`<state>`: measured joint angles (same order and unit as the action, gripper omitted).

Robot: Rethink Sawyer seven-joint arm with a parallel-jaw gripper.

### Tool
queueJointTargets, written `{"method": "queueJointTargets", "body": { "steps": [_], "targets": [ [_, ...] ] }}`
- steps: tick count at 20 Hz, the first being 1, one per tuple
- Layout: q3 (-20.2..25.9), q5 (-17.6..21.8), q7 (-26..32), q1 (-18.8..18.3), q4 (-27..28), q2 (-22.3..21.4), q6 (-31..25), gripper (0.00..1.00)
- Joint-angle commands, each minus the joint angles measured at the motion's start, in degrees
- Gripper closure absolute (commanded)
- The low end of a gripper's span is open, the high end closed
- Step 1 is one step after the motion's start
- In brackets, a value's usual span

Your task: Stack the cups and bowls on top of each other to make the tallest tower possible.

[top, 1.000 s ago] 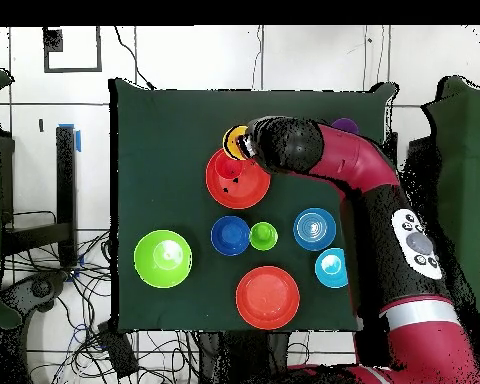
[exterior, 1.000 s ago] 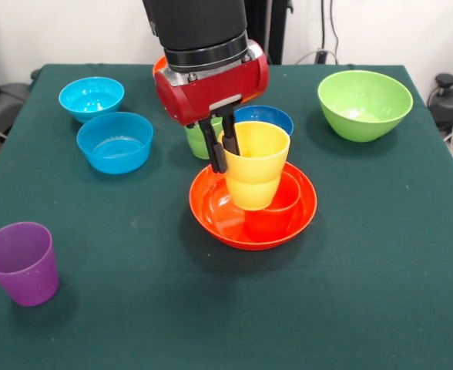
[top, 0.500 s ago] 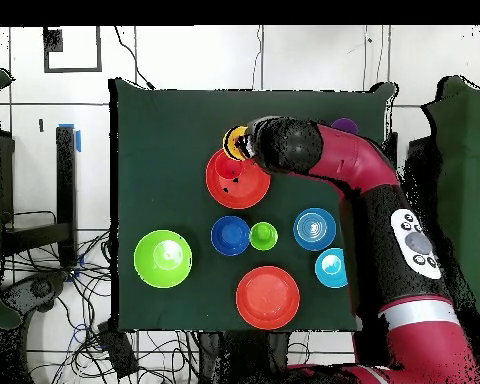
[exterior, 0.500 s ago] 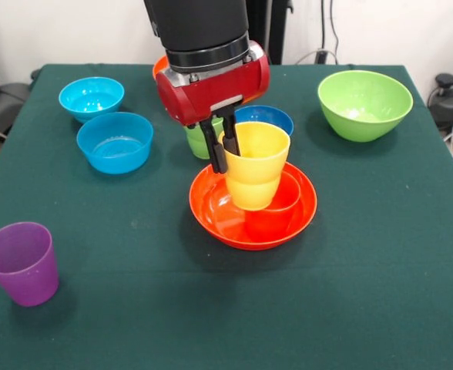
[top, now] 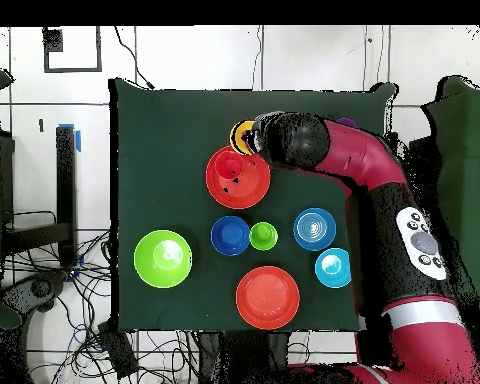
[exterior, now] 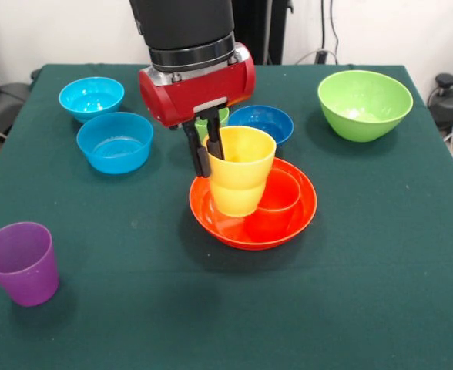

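Working left to right across the front view, you are looking first at the purple cup (exterior: 20,262), a smooth plain tumbler standing upright near the table's (exterior: 380,293) front corner, well apart from everything else. Beyond it, two light blue bowls (exterior: 115,142) are sitting side by side, glossy and shallow, waiting unused. At the centre, the tool (exterior: 206,148) is pinching the rim of the yellow cup (exterior: 239,171), one finger inside and one outside, and carrying it tilted slightly above the large orange bowl (exterior: 253,203). An orange cup (exterior: 279,199) is standing inside that bowl, just right of the yellow one. So you are partway through a placing step, it seems: the yellow cup is lifted, not seated. Your next move likely calls for centring it over a support and lowering it straight, since its stepped waist and slick plastic could let it tip. Behind, the green cup (exterior: 209,122) and dark blue bowl (exterior: 260,122) are sitting close together; far right, the deep lime green bowl (exterior: 364,103) is resting alone.
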<state>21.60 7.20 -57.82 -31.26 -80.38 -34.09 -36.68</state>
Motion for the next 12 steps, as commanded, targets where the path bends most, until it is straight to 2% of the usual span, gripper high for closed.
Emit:
{"method": "queueJointTargets", "body": {
  "steps": [1,6,12],
  "targets": [
    [-2.0,3.9,-3.8,2.4,3.4,1.9,-5.0,1.0],
    [-2.2,4.0,-3.0,2.5,4.6,2.2,-6.3,1.0],
    [-1.7,4.2,-2.5,1.6,2.8,2.3,-4.2,1.0]
  ]
}}
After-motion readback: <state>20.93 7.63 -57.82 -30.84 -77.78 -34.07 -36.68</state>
